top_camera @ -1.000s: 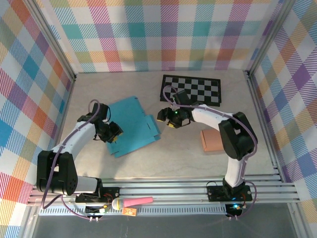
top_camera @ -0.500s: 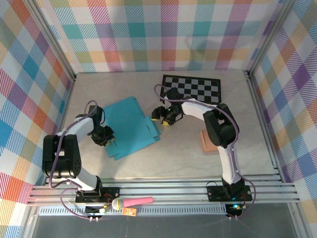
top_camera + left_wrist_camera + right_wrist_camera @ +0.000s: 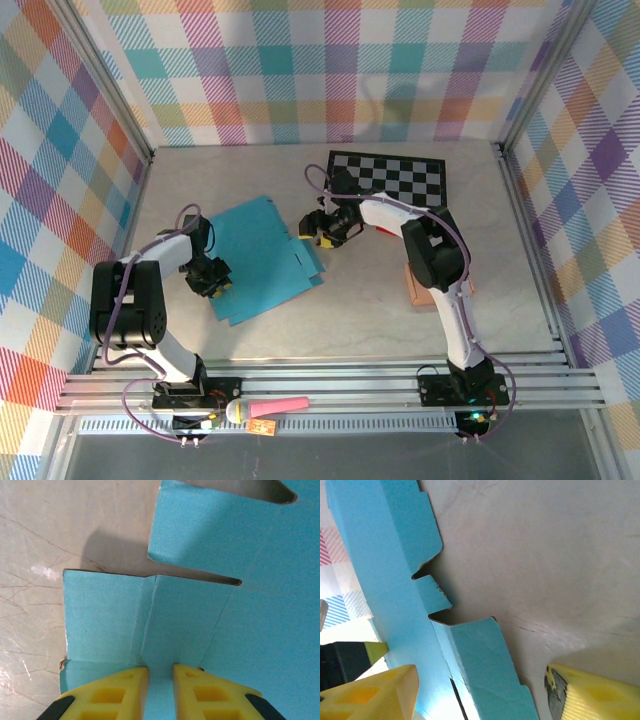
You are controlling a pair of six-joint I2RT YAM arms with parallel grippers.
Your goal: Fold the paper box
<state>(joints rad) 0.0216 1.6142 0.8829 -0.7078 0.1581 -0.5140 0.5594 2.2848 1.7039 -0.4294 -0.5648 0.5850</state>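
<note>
Pale tabletop (image 3: 380, 315): flat paper box (image 3: 262, 250), tabs rightward; left hand (image 3: 215, 282) tight on its edge, right hand (image 3: 318, 231) spread.

The top external camera looks steeply down over the whole table (image 3: 370, 320). Both wrist cameras sit close on the blue paper box (image 3: 262, 255), shared by all views.

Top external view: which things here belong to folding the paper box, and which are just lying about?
Job in hand:
- flat blue paper box blank
- left tool, at the blank's near-left edge
- right tool, open, at the blank's right edge

Lying about:
- black-and-white checkerboard mat
- pinkish-tan block
- pink-handled item at the front
</note>
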